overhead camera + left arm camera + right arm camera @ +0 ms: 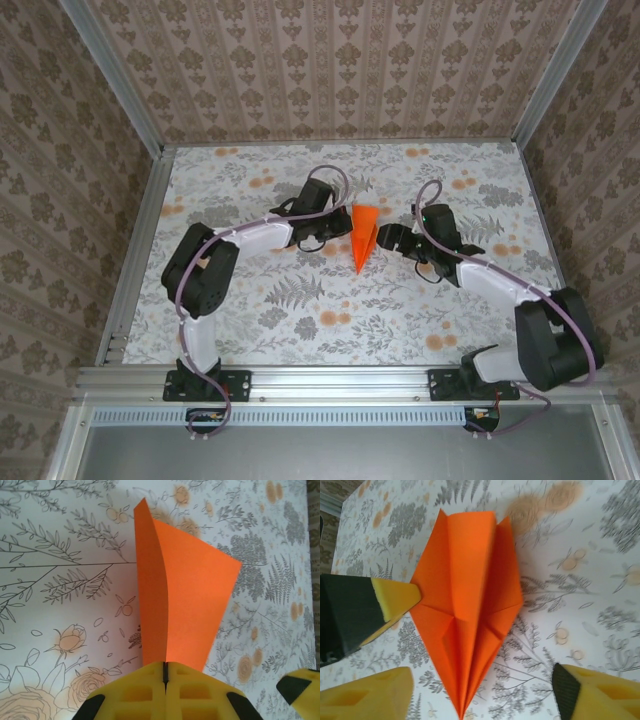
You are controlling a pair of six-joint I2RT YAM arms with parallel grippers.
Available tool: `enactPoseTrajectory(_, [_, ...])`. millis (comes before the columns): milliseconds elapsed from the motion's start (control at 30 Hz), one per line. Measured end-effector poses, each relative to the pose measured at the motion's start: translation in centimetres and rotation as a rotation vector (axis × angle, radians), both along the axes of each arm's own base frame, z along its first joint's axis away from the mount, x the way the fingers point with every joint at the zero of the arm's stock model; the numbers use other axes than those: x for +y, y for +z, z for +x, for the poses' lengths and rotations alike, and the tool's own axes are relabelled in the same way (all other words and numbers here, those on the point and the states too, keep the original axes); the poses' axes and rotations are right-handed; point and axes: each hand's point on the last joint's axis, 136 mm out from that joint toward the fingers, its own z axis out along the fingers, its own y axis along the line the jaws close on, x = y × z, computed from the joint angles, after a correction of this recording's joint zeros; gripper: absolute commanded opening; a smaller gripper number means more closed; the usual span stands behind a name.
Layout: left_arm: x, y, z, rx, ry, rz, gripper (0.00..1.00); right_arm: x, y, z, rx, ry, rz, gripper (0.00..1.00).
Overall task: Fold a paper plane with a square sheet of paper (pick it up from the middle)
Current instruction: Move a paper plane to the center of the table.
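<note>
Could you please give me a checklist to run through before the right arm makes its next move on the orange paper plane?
1. Left hand shut on the pointed orange folded paper plane: ok, it pinches one edge.
2. Right hand open: ok, its jaws stand apart on either side of the plane's pointed tip.
3. Right hand free of the paper: ok in the right wrist view.
4. Both wings folded in towards the centre crease: no, they stick out to the sides.
5. Plane lifted off the floral-printed table: ok.
</note>
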Motion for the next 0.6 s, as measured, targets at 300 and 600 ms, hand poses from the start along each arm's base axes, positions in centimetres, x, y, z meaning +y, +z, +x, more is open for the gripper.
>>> enactPoseTrajectory(300, [1.4,-2.2,0.5,0.037,0.065,-0.022,0.00,3.6,-4.0,-1.4,0.174,0.070,0.026,0.55])
enactPoseTrajectory(600, [2.3,-3.8,-0.2,0.069,0.087,-0.020,0.00,6.1,-5.4,-0.8,0.227,0.118,0.033,0.37])
